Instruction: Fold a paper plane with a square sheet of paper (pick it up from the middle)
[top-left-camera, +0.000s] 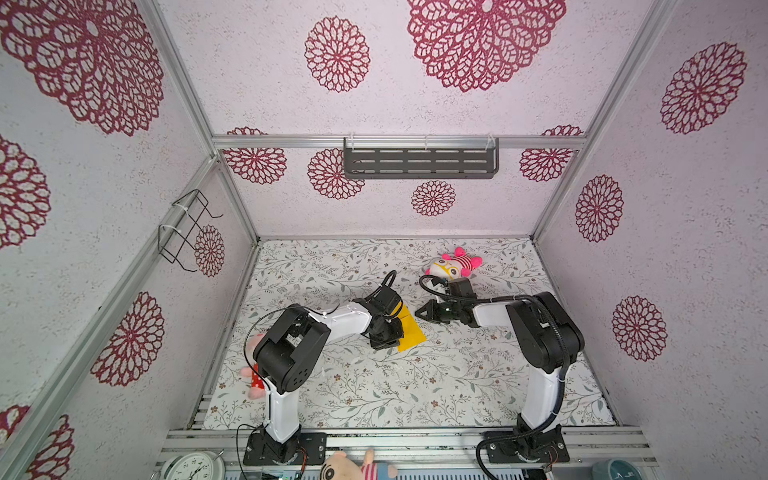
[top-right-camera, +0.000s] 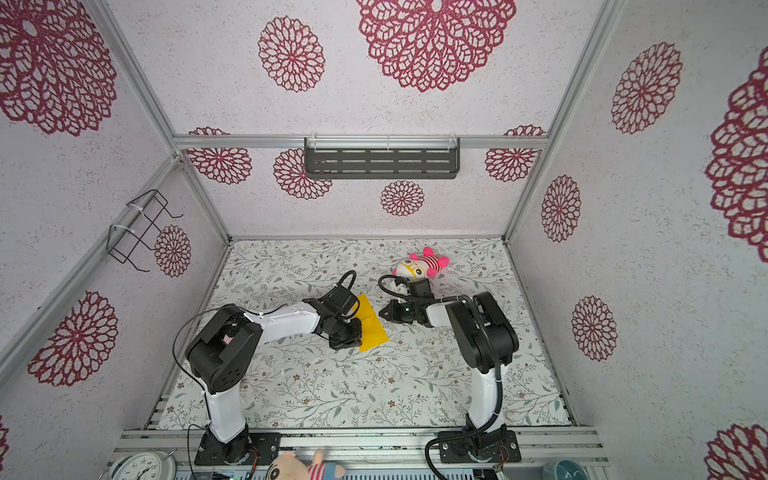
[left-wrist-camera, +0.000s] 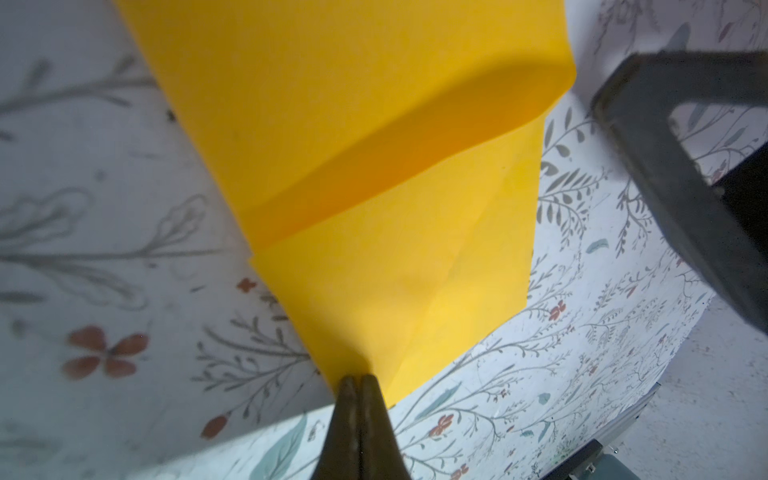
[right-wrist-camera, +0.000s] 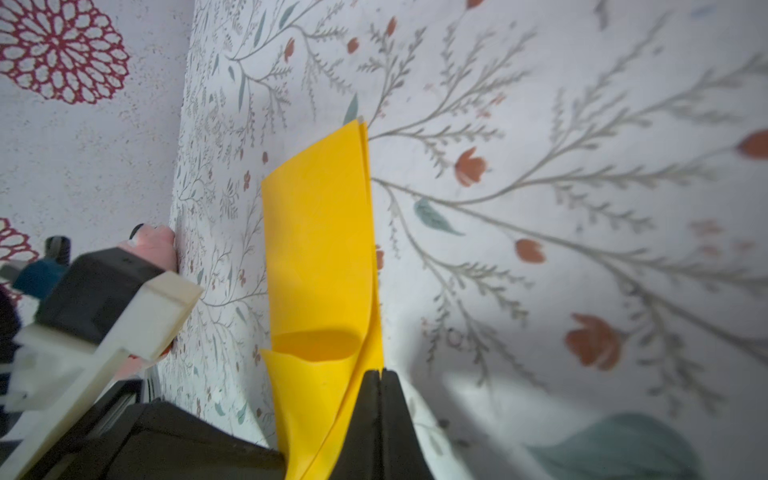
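Note:
The yellow square sheet of paper (top-left-camera: 413, 332) (top-right-camera: 374, 332) lies mid-table, folded into a narrow strip. In the left wrist view one layer of the paper (left-wrist-camera: 395, 270) arches up off the layer beneath. My left gripper (top-left-camera: 392, 344) (left-wrist-camera: 358, 379) points down at the strip's near corner, shut, and the paper puckers into its tips. My right gripper (top-left-camera: 417, 312) (right-wrist-camera: 380, 371) reaches in low from the right, shut at the strip's far right edge, where the paper (right-wrist-camera: 320, 249) curls up beside its fingers. No paper plane is in view.
A pink-and-white plush toy (top-left-camera: 455, 266) lies just behind the right wrist. Another plush (top-left-camera: 254, 384) sits at the table's left edge by the left arm. A dark shelf (top-left-camera: 419, 160) hangs on the back wall, a wire rack (top-left-camera: 187, 230) on the left wall.

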